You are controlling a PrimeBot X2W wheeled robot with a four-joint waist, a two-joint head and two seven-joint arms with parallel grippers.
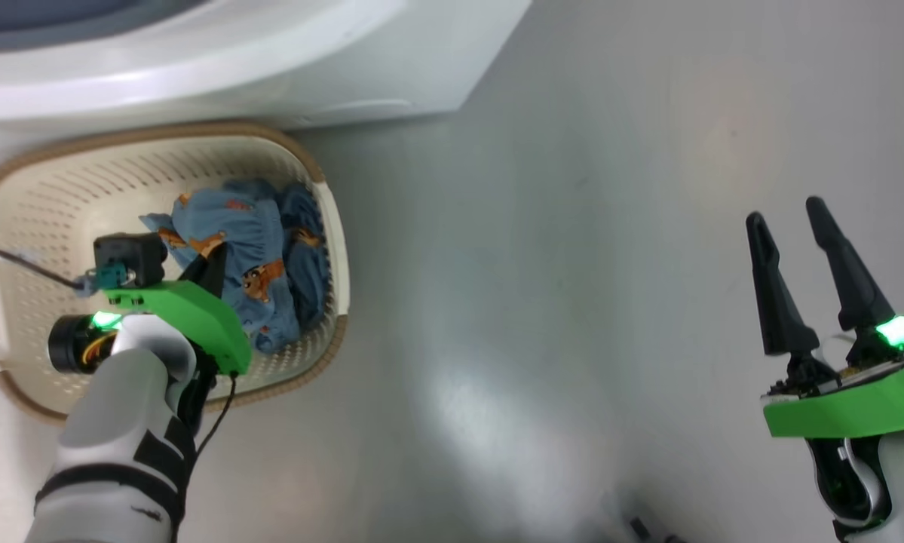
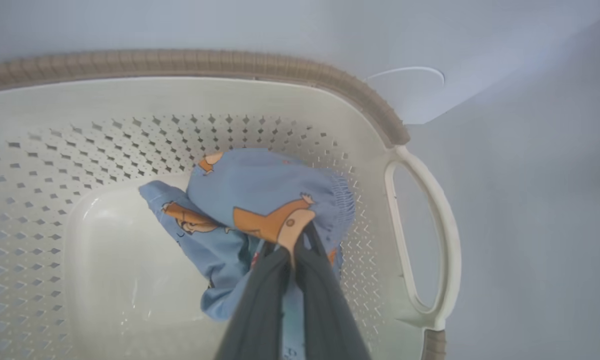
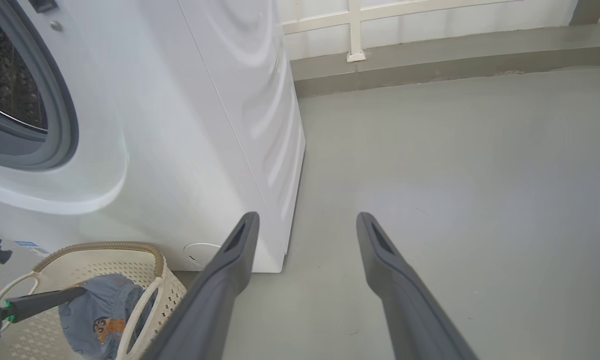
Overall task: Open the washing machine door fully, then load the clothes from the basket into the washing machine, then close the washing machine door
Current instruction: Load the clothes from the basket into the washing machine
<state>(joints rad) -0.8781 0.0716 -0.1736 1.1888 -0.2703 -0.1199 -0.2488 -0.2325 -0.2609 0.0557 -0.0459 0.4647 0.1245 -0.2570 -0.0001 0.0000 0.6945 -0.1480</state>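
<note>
The cream basket (image 1: 323,196) with a brown rim stands on the floor against the white washing machine (image 1: 218,68). Light blue clothes (image 1: 259,249) with orange bears lie at its right end. My left gripper (image 1: 212,270) reaches down into the basket. In the left wrist view that gripper (image 2: 295,239) is shut on a fold of the clothes (image 2: 259,185). My right gripper (image 1: 785,213) hangs open over bare floor, well right of the basket. The right wrist view shows the machine's grey gasket (image 3: 62,110) and uncovered drum mouth. The washing machine door is out of view.
Grey floor (image 1: 572,264) stretches right of the basket and machine. A low wall with a white railing (image 3: 355,30) runs behind. The basket's side handle (image 2: 440,215) is just right of the held cloth. A small round cap (image 3: 202,252) sits low on the machine.
</note>
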